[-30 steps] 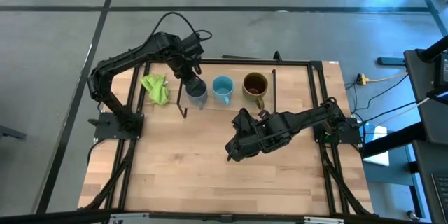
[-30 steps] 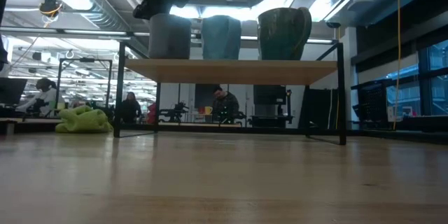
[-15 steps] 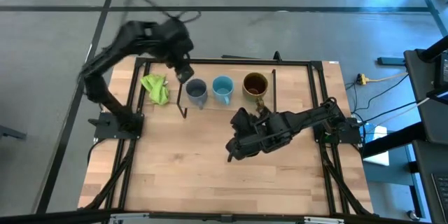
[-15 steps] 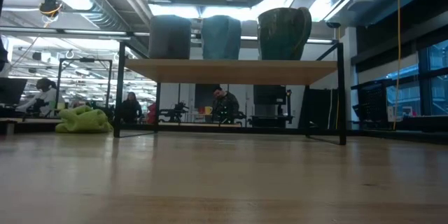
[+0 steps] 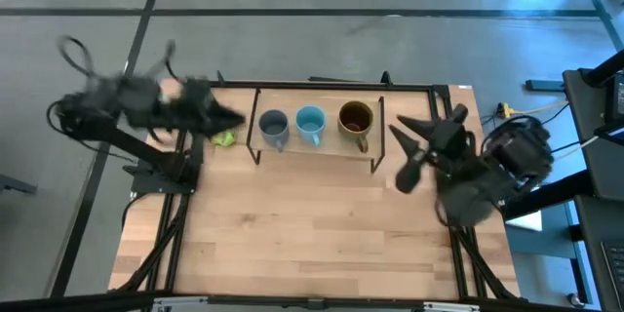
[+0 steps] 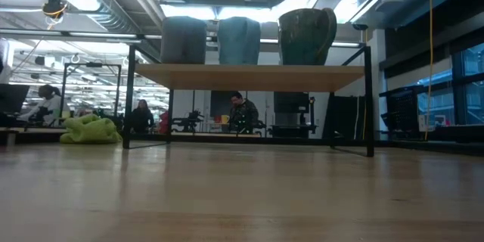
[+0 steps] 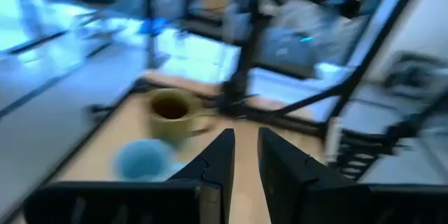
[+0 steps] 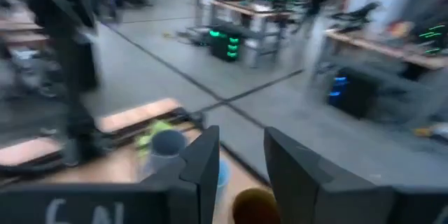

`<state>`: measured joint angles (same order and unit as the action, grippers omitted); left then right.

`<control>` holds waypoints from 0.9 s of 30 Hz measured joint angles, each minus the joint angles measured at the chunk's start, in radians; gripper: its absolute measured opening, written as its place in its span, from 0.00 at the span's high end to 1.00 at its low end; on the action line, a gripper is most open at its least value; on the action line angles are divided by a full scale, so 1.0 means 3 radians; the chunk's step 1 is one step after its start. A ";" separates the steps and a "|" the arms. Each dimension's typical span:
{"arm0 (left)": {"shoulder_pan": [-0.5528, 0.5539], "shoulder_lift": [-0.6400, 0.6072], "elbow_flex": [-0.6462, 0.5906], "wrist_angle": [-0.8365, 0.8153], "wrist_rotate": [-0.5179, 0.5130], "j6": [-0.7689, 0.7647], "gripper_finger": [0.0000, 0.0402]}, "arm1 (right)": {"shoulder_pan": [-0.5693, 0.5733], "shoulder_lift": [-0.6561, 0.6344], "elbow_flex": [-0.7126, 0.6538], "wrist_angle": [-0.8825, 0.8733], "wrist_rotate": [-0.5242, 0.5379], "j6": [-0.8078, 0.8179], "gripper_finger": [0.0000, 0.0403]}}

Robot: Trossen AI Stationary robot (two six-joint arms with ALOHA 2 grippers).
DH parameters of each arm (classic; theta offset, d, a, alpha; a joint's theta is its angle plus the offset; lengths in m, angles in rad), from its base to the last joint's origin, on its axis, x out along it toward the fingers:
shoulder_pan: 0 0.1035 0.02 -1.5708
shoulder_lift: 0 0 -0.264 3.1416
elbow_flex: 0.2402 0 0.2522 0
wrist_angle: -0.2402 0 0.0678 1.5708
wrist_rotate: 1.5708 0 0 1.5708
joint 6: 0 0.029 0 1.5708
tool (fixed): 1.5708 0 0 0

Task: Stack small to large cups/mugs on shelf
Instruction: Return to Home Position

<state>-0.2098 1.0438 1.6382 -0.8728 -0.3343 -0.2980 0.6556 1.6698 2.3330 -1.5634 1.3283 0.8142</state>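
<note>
Three mugs stand upright in a row on the low light-wood shelf (image 5: 314, 144): a grey-blue one (image 5: 273, 125), a sky-blue one (image 5: 310, 123) and a larger brown-olive one (image 5: 356, 117). The low view shows them on the board (image 6: 249, 76) in the same order (image 6: 184, 40), (image 6: 239, 40), (image 6: 306, 36). My left gripper (image 5: 232, 117) is open and empty at the table's far left, left of the shelf. My right gripper (image 5: 404, 153) is open and empty to the right of the shelf.
A crumpled green cloth (image 5: 224, 137) lies on the table left of the shelf, under my left gripper; it also shows in the low view (image 6: 91, 129). The table's near half is bare wood (image 5: 302, 234). People sit in the room beyond the table.
My left gripper has risen from the grey-blue mug and swung back toward the table's left edge. My right arm has drawn back from the table's middle toward its right edge and turned. The three mugs have stayed in place on the shelf.
</note>
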 joint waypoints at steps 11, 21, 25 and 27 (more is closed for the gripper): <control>-0.0836 -0.0996 -0.3124 0.3506 0.0038 -0.0058 0.85 | 0.0514 -0.0971 -0.2288 -0.0025 -0.0515 0.1424 0.71; -0.1299 -0.1300 -0.3792 0.3454 0.0011 -0.0289 0.85 | 0.1037 -0.1757 -0.4114 0.0085 0.0676 0.3592 0.71; -0.1379 -0.1283 -0.4182 0.4537 0.0069 0.0399 0.85 | 0.1415 -0.2035 -0.4861 0.0154 0.0777 0.4371 0.71; -0.1366 -0.1257 -0.4404 0.5054 0.0237 0.0585 0.85 | 0.1502 -0.2123 -0.5077 0.0251 0.0777 0.4563 0.71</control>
<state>-0.6197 0.6666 0.3170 0.6433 -0.2632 -0.1226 1.1063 1.0329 0.8100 -1.4880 1.5613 2.1832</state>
